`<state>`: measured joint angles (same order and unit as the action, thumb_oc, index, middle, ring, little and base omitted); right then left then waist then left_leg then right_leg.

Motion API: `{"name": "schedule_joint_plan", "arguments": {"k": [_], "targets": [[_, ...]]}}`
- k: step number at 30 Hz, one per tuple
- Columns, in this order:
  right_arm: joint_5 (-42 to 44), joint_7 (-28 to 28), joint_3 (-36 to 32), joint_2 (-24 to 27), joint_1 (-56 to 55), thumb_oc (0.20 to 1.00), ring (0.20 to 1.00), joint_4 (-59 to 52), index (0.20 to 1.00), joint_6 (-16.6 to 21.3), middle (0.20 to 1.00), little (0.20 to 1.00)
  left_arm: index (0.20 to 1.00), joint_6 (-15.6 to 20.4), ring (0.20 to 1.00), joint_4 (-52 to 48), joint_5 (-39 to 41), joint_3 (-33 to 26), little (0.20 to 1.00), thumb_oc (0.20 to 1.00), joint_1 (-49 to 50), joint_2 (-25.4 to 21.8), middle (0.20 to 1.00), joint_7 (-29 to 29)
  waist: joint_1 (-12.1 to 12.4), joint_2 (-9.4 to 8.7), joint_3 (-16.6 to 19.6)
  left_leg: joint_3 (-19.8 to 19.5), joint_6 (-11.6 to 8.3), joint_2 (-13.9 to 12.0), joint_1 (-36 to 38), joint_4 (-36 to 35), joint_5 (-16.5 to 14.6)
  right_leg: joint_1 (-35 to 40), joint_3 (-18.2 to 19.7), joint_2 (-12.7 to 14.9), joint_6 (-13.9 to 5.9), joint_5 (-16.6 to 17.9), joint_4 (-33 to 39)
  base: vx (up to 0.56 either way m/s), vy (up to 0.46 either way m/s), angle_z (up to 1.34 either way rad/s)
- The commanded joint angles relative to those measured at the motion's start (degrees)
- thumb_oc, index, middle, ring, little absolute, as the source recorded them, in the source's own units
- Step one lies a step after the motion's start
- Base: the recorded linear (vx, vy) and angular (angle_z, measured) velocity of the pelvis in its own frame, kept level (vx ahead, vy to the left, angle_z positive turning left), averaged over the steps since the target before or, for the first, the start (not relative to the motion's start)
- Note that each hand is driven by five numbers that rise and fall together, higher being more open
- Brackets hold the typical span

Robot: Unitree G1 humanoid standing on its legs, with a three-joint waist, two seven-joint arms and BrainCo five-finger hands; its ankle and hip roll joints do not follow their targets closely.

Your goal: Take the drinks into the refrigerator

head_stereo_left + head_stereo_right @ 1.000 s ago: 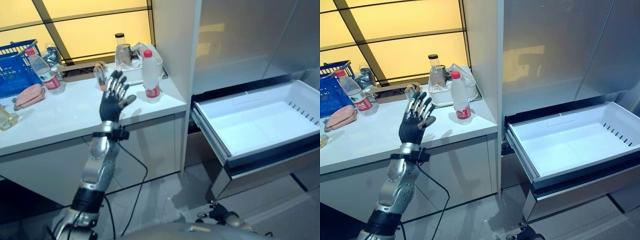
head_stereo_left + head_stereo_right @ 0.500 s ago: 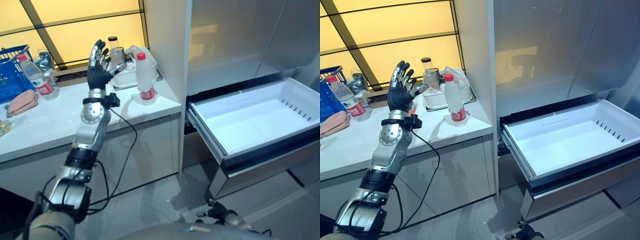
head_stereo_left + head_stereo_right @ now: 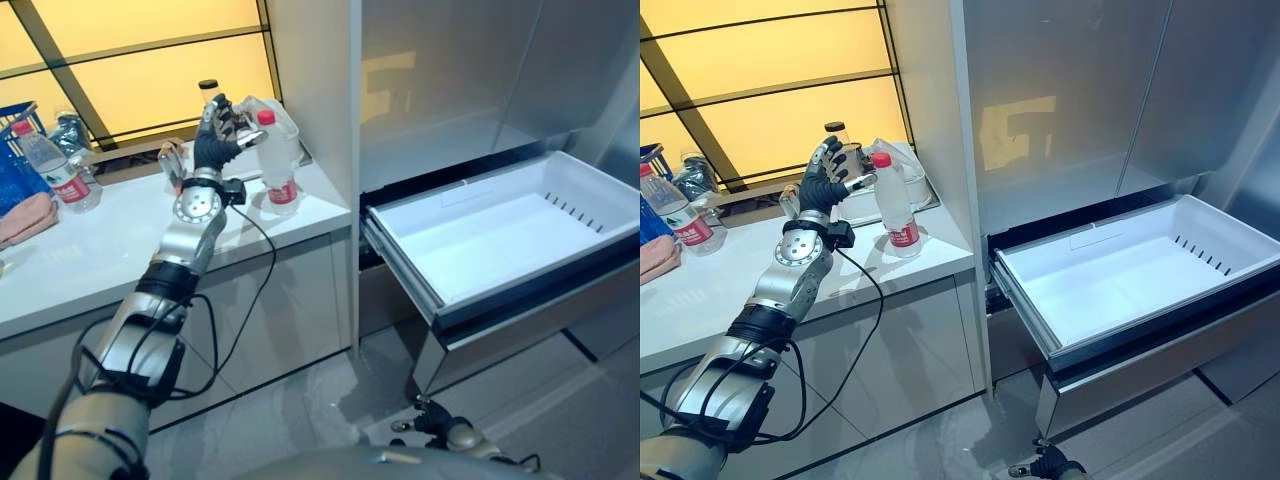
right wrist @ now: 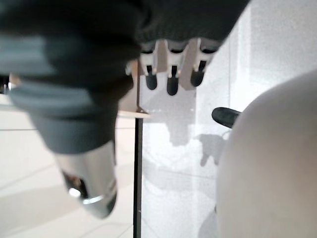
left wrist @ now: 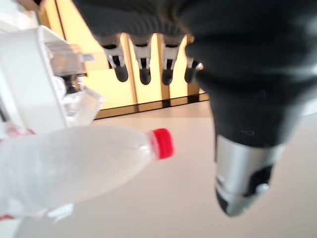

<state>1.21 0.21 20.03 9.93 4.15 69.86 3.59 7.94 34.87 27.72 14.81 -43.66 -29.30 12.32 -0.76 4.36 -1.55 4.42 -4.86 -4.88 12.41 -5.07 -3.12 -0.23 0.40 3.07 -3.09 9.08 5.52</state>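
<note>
A clear water bottle (image 3: 275, 165) with a red cap and red label stands upright on the white counter (image 3: 100, 250), near its right end. My left hand (image 3: 213, 148) is raised just left of the bottle's upper part, fingers spread and open. In the left wrist view the bottle (image 5: 74, 168) lies between the fingers (image 5: 143, 69) and the thumb (image 5: 242, 183), apart from both. A second similar bottle (image 3: 50, 165) stands far left on the counter. My right hand (image 3: 440, 430) hangs low near the floor, its fingers (image 4: 171, 74) relaxed and holding nothing.
The refrigerator's white drawer (image 3: 500, 245) is pulled out at the right, below its closed silver doors. Behind the bottle sits a white tray (image 3: 290, 135) with a jar (image 3: 208, 95). A blue basket (image 3: 12, 150) and a pink cloth (image 3: 25, 215) lie at the far left.
My left arm has stretched forward and to the right over the counter, bringing the open hand up beside the red-capped bottle. The camera has turned, shifting the scene left.
</note>
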Motion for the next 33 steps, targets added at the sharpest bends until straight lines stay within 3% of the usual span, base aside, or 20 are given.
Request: {"name": "schedule_joint_plan", "arguments": {"k": [1,16,24,33], "targets": [[0.1,-0.5,2.9,0.2,-1.6,1.000,1.000,2.5,1.000,-0.2,1.000,1.000,1.000,0.9,1.000,4.9,-2.5,-1.5,1.000,1.000,-7.9,-1.3,1.000,-0.6,-1.1,-0.81,-2.1,0.0,3.55,4.0,-1.7,1.1,-1.0,6.2,-0.5,0.2,-3.10,-8.6,-5.2,0.00,0.000,0.00],[0.3,-1.3,2.1,0.0,-1.3,1.000,1.000,2.3,1.000,0.4,1.000,1.000,1.000,-0.7,1.000,11.6,-5.8,-3.3,1.000,1.000,0.1,3.1,1.000,-2.3,-1.4,-1.36,-2.7,0.8,3.41,3.7,-1.7,1.1,-0.9,5.8,0.4,-0.3,-2.80,-8.3,-4.8,0.00,-0.001,-0.01],[1.2,-1.4,1.3,0.3,-0.9,1.000,1.000,2.2,1.000,0.6,1.000,1.000,1.000,-0.8,1.000,11.4,-6.0,-1.7,1.000,1.000,0.3,4.2,1.000,-4.4,-1.8,-1.43,-3.0,1.2,3.39,3.5,-2.0,1.0,-0.7,5.2,0.8,-0.5,-2.77,-7.9,-4.7,0.00,0.000,0.00],[2.7,-1.9,0.8,1.2,-0.8,1.000,1.000,1.4,1.000,0.8,1.000,1.000,1.000,-0.6,1.000,14.4,-5.9,-0.2,1.000,1.000,-4.4,6.4,1.000,-3.0,-3.4,-0.93,-3.8,2.0,3.22,3.5,-2.5,0.7,-0.4,4.2,1.7,-0.8,-2.78,-7.4,-4.5,0.00,-0.005,-0.06]]}}
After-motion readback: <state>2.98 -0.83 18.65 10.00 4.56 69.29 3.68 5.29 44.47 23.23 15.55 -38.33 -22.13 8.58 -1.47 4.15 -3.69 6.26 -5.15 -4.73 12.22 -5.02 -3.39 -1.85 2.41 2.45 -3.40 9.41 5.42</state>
